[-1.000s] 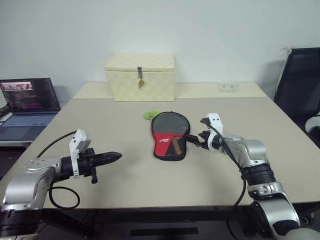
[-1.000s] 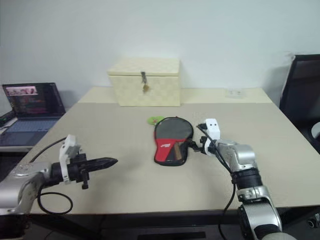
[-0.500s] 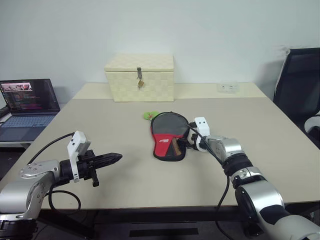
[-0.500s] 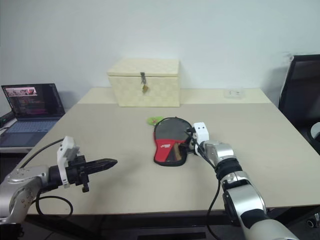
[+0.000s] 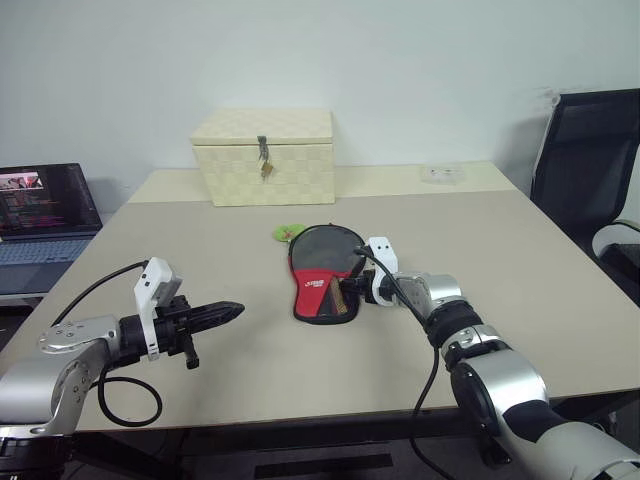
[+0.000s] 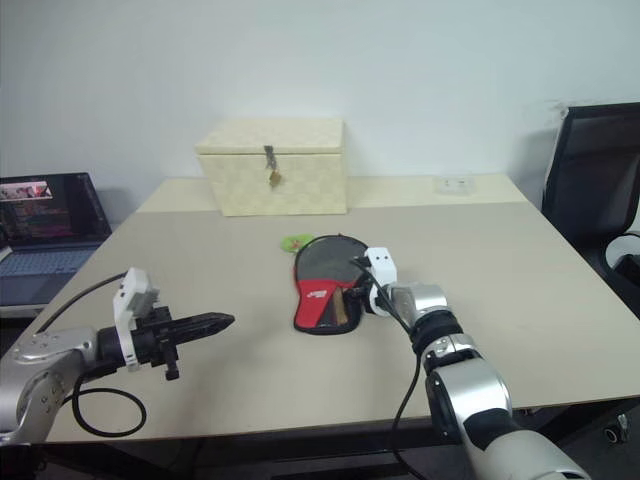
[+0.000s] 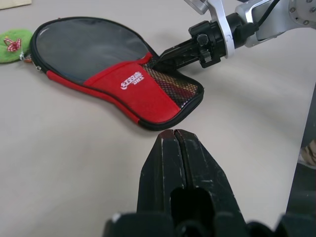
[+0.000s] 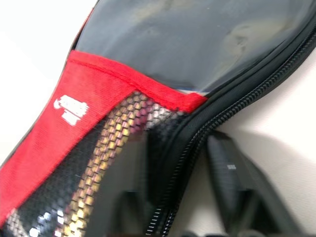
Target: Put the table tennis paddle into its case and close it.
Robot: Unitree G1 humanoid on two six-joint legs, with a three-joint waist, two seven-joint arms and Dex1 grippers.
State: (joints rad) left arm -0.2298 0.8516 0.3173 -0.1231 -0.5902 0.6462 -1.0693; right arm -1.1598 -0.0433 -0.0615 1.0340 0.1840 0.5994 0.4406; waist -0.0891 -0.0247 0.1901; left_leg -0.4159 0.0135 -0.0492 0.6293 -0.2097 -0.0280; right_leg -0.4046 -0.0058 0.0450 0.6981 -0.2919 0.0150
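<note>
Right hand (image 5: 349,284) pinches the soft, floppy black-and-red zip case (image 5: 322,270) at its 3 o'clock zipper edge, seemingly; grip there. Left hand (image 5: 228,311) pressed together.

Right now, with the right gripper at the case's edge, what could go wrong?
The right gripper is pinching at the zip edge of the case, which lies loose on the table; a pull could drag it along. The left gripper sits apart and isn't pinning it. The fingers may catch the mesh instead of the zip.
</note>
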